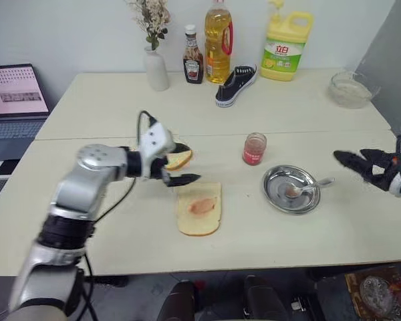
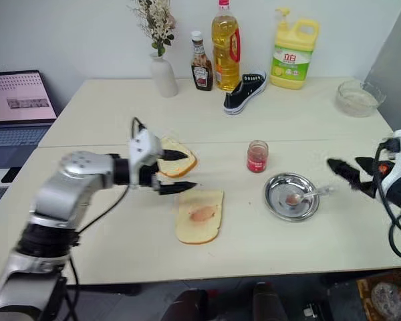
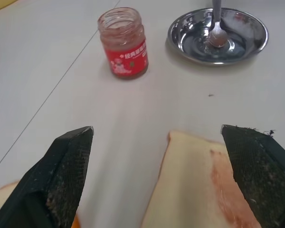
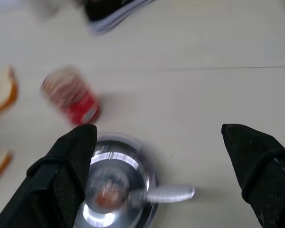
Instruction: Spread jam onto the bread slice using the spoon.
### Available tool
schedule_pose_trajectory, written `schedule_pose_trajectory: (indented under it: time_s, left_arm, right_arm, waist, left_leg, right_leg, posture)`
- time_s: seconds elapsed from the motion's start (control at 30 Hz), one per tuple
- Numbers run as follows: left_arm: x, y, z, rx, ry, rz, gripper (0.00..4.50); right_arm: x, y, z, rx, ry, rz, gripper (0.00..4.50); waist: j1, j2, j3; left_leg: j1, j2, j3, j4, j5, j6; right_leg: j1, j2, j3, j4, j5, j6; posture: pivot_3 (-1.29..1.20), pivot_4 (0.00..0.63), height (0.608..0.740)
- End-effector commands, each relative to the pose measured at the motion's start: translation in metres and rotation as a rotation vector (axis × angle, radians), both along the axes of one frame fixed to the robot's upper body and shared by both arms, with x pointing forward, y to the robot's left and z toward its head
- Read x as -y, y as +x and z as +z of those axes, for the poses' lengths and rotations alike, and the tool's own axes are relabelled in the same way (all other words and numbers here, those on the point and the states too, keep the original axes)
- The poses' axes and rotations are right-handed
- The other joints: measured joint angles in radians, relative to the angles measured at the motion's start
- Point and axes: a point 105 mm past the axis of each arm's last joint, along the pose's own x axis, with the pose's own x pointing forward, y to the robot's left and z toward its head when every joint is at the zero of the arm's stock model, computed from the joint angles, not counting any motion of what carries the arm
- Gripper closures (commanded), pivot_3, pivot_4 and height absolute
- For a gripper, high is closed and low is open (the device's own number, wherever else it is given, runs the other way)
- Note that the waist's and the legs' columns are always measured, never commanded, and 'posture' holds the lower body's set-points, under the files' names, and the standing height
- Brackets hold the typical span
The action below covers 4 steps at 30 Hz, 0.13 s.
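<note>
Steel-bright, the spoon is laid in the round dish with its jam-tipped bowl at the centre and its handle pointing over the rim toward the right gripper, whose fingers are spread and empty. Left of the dish, the bread slice is set lengthwise front to back, pink jam smeared mid-slice, beside the released left gripper. Behind the dish, a jam jar is stood on the pale desk.

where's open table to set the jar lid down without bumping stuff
Free: the near edge in front of the bread slice and steel dish, and the wide stretch between shoe and jam jar. Crowded: around both slices, by the left gripper.
</note>
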Motion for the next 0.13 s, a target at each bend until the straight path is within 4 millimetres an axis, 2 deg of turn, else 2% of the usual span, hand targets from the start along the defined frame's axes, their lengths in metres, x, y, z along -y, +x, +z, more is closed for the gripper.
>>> schedule_pose_trajectory:
  time_s: [0.03,0.13]
  left_arm:
    - [-0.0285,-0.0128,0.0203,0.006,0.037,0.022,0.0]
    - [-0.0383,-0.0173,0.0242,0.005,0.051,0.042,0.0]
  right_arm:
    - [-0.0208,-0.0209,-0.0005,-0.044,-0.208,0.272,0.04]
    - [-0.0286,-0.0229,-0.0005,-0.042,-0.264,0.349,0.04]
  waist:
    - [0.0,-0.001,0.0]
    - [0.001,-0.001,0.0]
  left_leg:
    - [0.0,0.0,0.0,0.0,0.0,0.0]
    - [0.001,0.001,0.0,0.001,0.0,0.0]
  right_leg:
    - [0.0,0.0,0.0,0.0,0.0,0.0]
    - [0.001,-0.001,0.0,-0.001,0.0,0.0]
  posture:
    - [0.0,0.15,0.74]
    - [0.0,0.15,0.74]
